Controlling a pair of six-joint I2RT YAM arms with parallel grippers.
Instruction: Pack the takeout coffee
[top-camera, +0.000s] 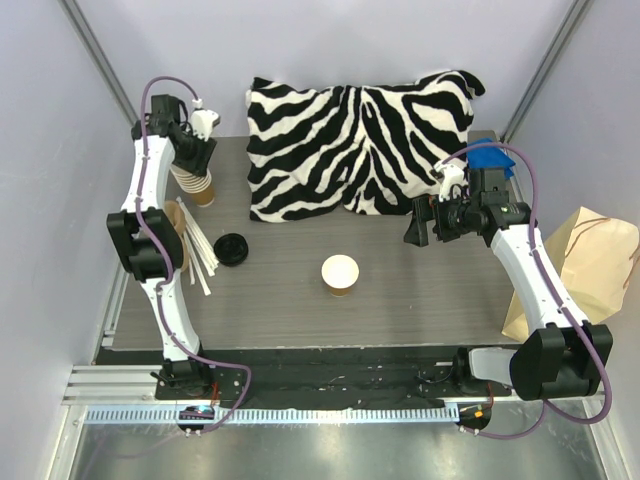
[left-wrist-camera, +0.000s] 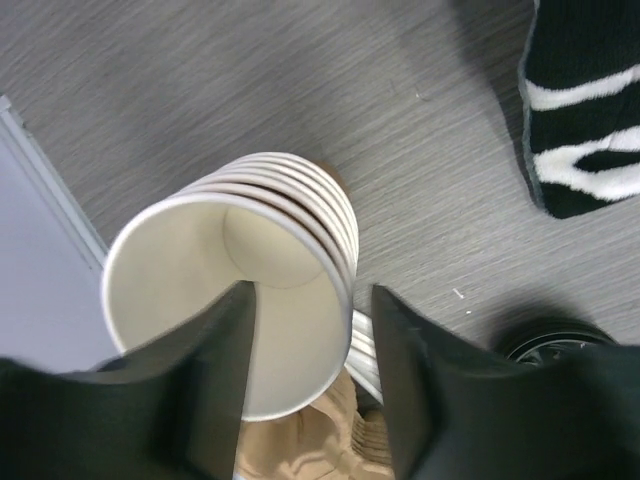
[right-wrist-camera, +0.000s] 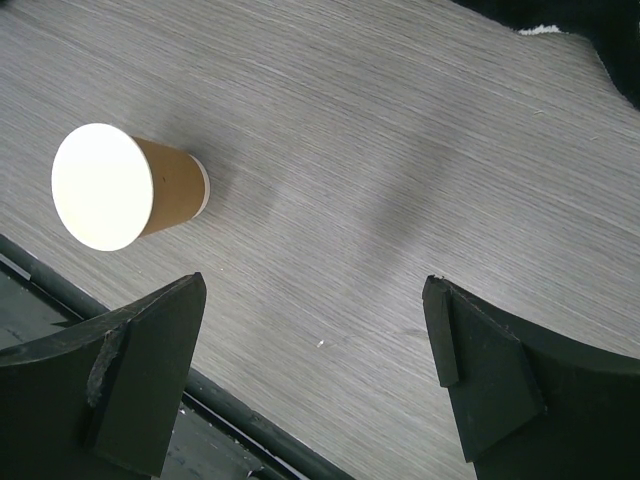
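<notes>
One loose cup (top-camera: 340, 274); one lid (top-camera: 232, 248)

A grey wood-grain tabletop (top-camera: 400, 310) is boxed in by pale lavender wall panels (top-camera: 350, 40) along its far, left and right edges. Slim grey metal struts (top-camera: 93, 50) slant past the far corners. A ribbed aluminium rail (top-camera: 330, 412) runs below the near edge. The light is soft and even.

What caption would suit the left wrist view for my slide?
Left jaws, parted, straddle the rim of the cup stack.
</notes>
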